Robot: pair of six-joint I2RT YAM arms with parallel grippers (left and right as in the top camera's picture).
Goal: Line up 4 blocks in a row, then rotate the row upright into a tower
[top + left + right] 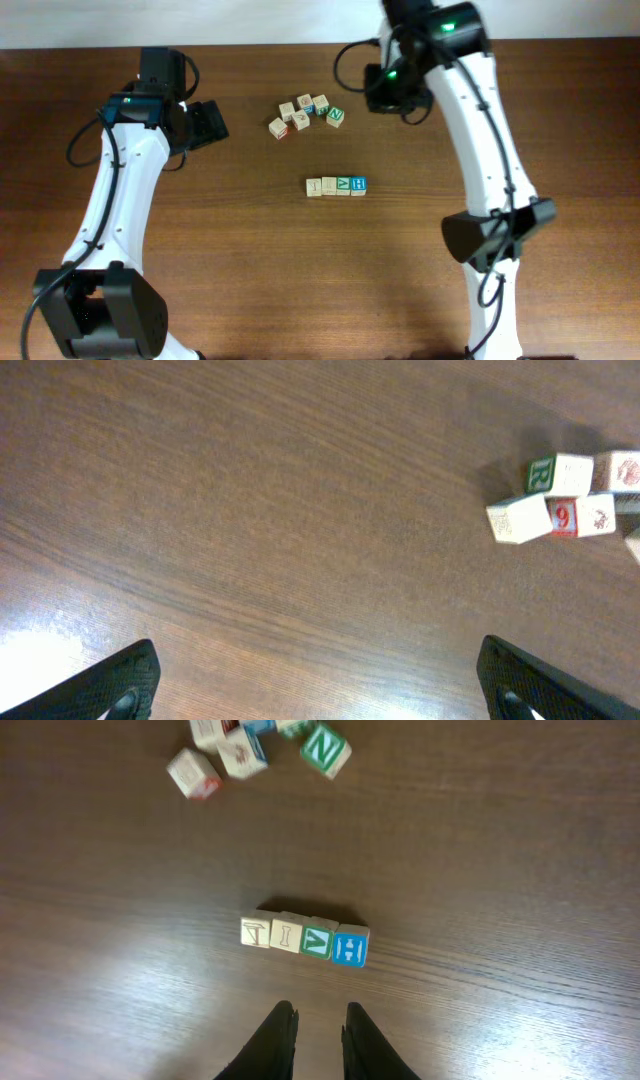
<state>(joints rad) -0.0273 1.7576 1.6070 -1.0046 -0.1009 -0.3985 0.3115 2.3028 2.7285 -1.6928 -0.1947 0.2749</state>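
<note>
Table [250, 260]: dark brown wood, fine grain, smooth, semi-gloss (pale glare patches in wrist views).
Row of four blocks [336, 186]: pale wood, matt. Blue H block [358, 185]: painted blue face. V block [343, 185]: green paint. Tan blocks [314, 187]: bare wood, thin printed lines.
Far loose cubes [305, 112]: same matt wood, red, green, teal print.
Arm shells [120, 190]: white plastic, smooth, slight shine. Joints [495, 235]: black, matt.
Left gripper fingers [115, 685]: black, dimpled texture.
Right gripper fingers [275, 1045]: black, smoother, faint sheen.
</note>
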